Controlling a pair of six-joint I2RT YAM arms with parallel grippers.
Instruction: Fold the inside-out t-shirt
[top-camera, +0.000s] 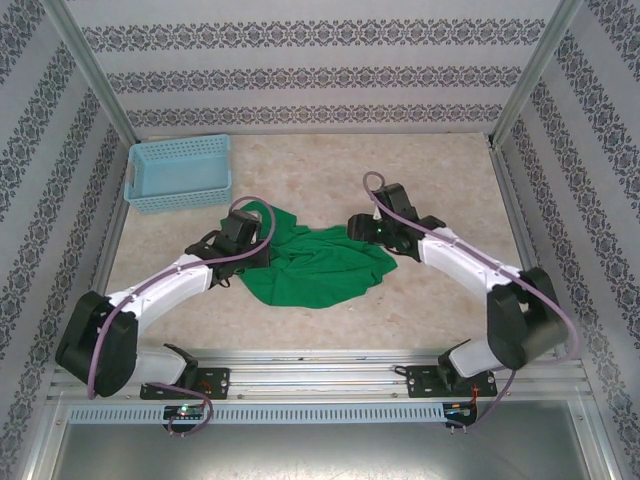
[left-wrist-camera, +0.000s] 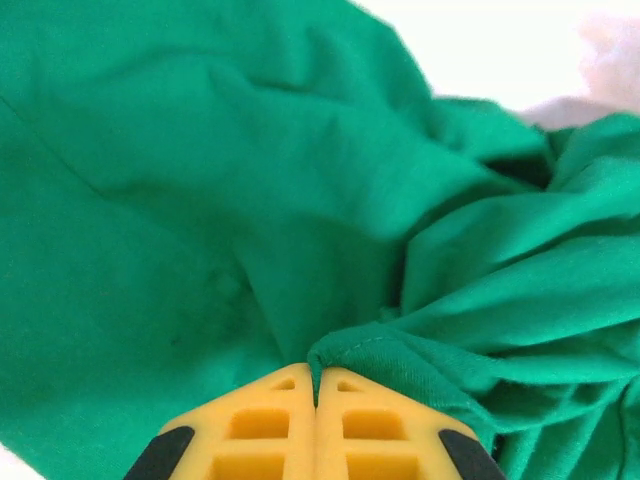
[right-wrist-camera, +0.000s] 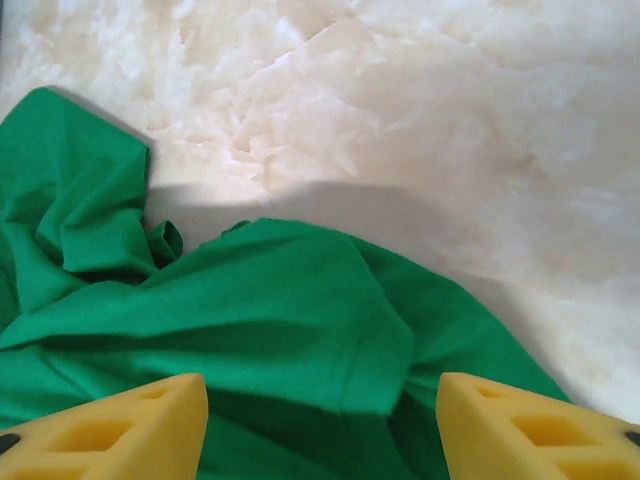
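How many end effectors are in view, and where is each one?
2. The left end effector is shut on a fold of the green t-shirt; the right end effector stands open over its right edge.

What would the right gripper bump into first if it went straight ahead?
Most likely the green t-shirt, bunched right ahead of the open right gripper; the bare table lies beyond it.
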